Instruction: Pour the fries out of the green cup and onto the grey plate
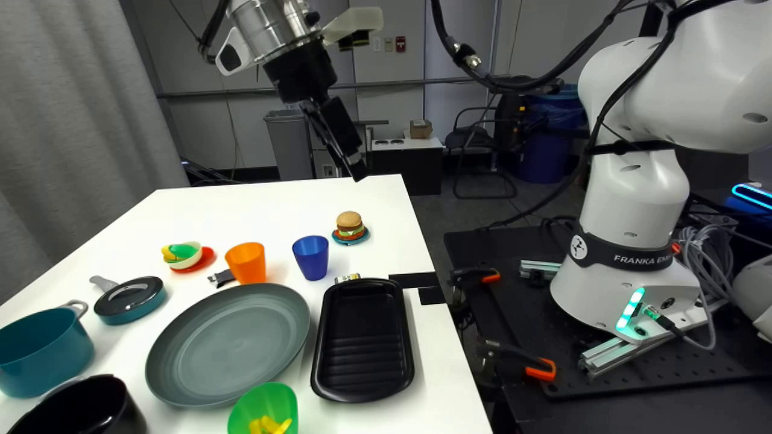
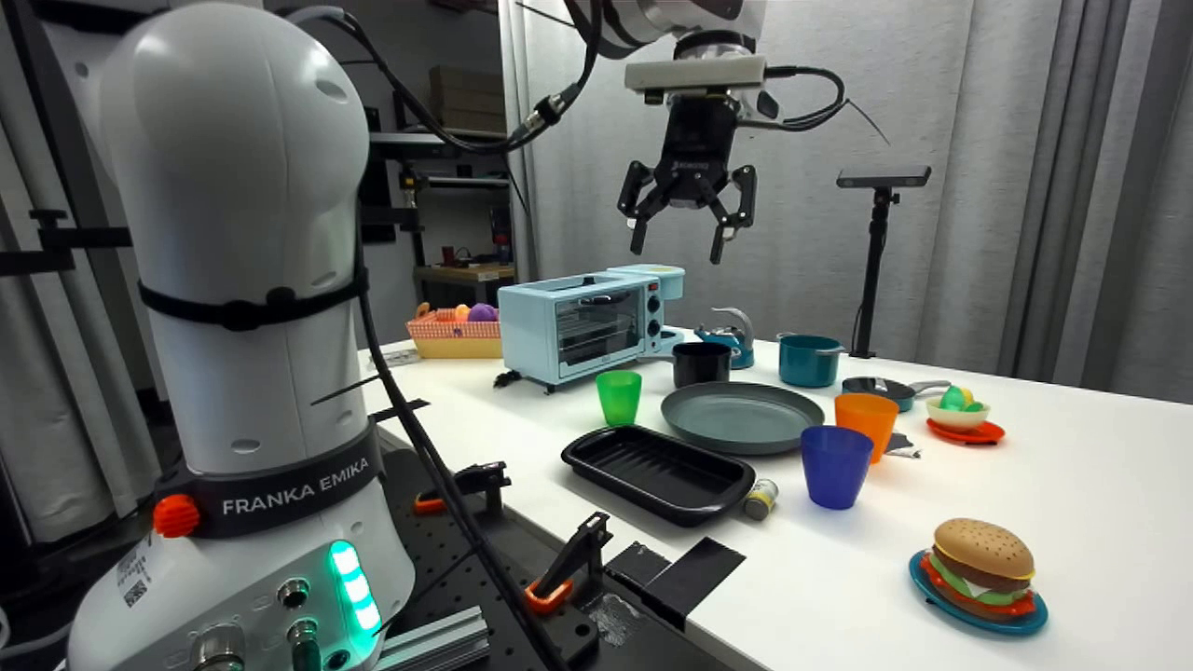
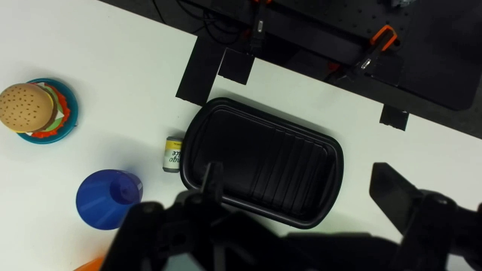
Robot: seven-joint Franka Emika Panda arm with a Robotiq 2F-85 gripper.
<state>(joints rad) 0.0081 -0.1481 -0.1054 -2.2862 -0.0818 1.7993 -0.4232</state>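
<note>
The green cup [image 1: 263, 399] stands upright at the bottom edge of an exterior view, which cuts it off; several yellow fries [image 1: 269, 425] lie inside. The cup [image 2: 619, 398] also shows in an exterior view, its fries not visible there. The grey plate [image 1: 229, 346] lies flat beside the cup and shows bare in both exterior views [image 2: 743, 417]. My gripper [image 2: 678, 250] is open and empty, high above the table. In the wrist view the open fingers [image 3: 296, 168] are spread above the black tray; the gripper hides the cup there, and only a sliver of the plate shows.
The black tray [image 1: 363, 340] lies beside the plate and cup. An orange cup [image 2: 867, 421], a blue cup [image 2: 836, 466], a small can [image 3: 173, 154] and a toy burger [image 3: 28, 108] are nearby. A black pot [image 2: 701, 363] and a toy oven [image 2: 587, 326] stand behind the green cup.
</note>
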